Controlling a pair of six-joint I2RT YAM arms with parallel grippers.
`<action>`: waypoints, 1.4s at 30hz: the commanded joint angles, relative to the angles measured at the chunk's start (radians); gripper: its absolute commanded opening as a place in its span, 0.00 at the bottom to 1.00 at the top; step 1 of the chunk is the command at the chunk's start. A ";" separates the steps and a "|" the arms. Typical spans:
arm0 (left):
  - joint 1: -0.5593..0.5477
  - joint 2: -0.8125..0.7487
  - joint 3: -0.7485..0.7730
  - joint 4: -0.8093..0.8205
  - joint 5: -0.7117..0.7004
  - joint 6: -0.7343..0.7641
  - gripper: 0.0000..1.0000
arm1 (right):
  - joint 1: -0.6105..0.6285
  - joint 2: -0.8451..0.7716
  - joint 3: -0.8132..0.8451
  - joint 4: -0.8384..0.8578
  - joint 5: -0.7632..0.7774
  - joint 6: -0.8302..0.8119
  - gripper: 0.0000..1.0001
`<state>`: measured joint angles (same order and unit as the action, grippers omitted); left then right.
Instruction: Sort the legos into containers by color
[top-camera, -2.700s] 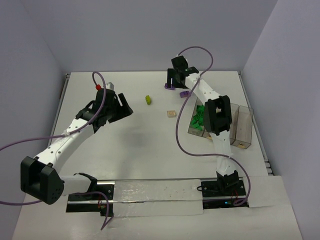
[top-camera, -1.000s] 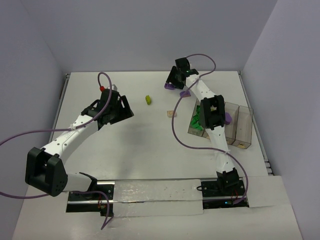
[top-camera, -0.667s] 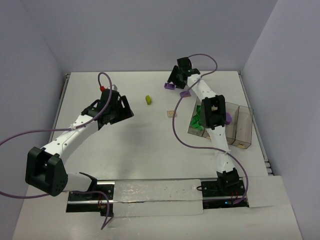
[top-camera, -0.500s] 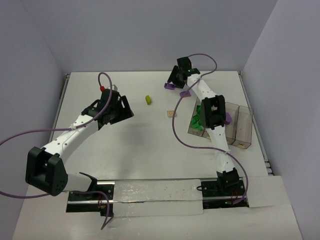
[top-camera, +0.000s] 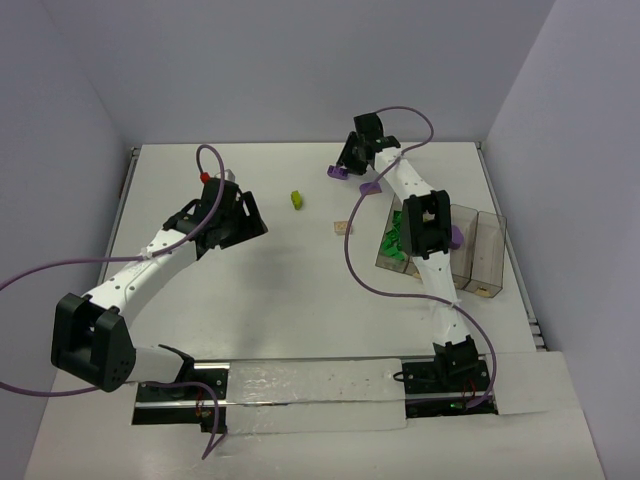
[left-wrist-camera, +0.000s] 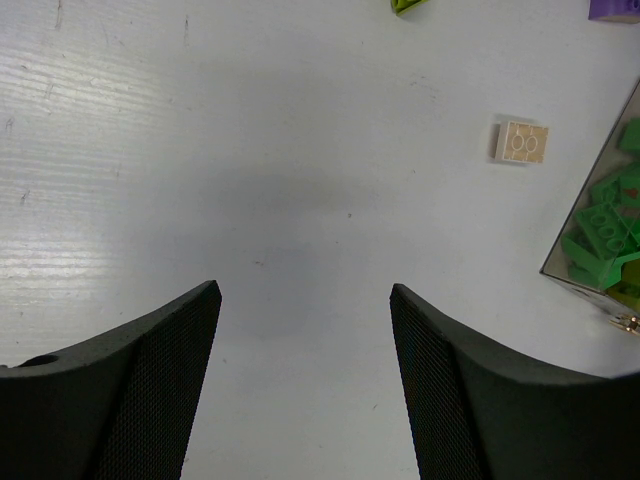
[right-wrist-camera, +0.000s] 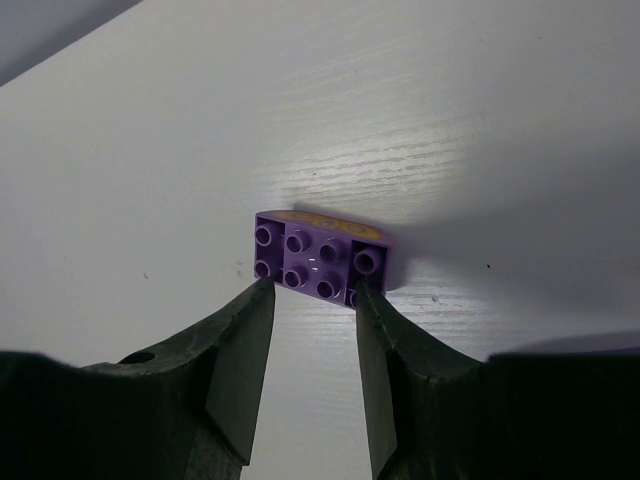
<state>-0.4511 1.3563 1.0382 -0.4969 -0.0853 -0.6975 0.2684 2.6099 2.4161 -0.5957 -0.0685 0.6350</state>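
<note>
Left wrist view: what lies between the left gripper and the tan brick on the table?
Nothing but bare table lies between the open left gripper and the tan brick; the left wrist view shows the whole stretch.

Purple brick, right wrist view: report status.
Left pincer open, empty. Right pincer at purple brick, grip unconfirmed. Brick on its side on table, studs toward right pincer. Nothing blocking.

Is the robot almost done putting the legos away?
Not yet. Done: green bricks sit in the left bin of the containers. In hand: the right fingers are at a purple brick on the table, grip unclear. Still to go: another purple brick, a yellow-green brick and a tan brick.
</note>
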 joint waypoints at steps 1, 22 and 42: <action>-0.004 -0.003 0.014 0.015 0.005 0.012 0.76 | -0.008 0.013 0.032 0.013 -0.010 -0.001 0.41; -0.004 -0.006 0.017 0.011 0.005 0.010 0.76 | -0.023 0.027 0.049 -0.013 -0.071 0.008 0.14; -0.004 -0.040 0.012 0.008 0.010 0.001 0.76 | -0.017 -0.194 -0.256 -0.022 -0.052 -0.114 0.04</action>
<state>-0.4511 1.3557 1.0382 -0.4969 -0.0841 -0.6980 0.2489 2.5106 2.1978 -0.5780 -0.1210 0.5744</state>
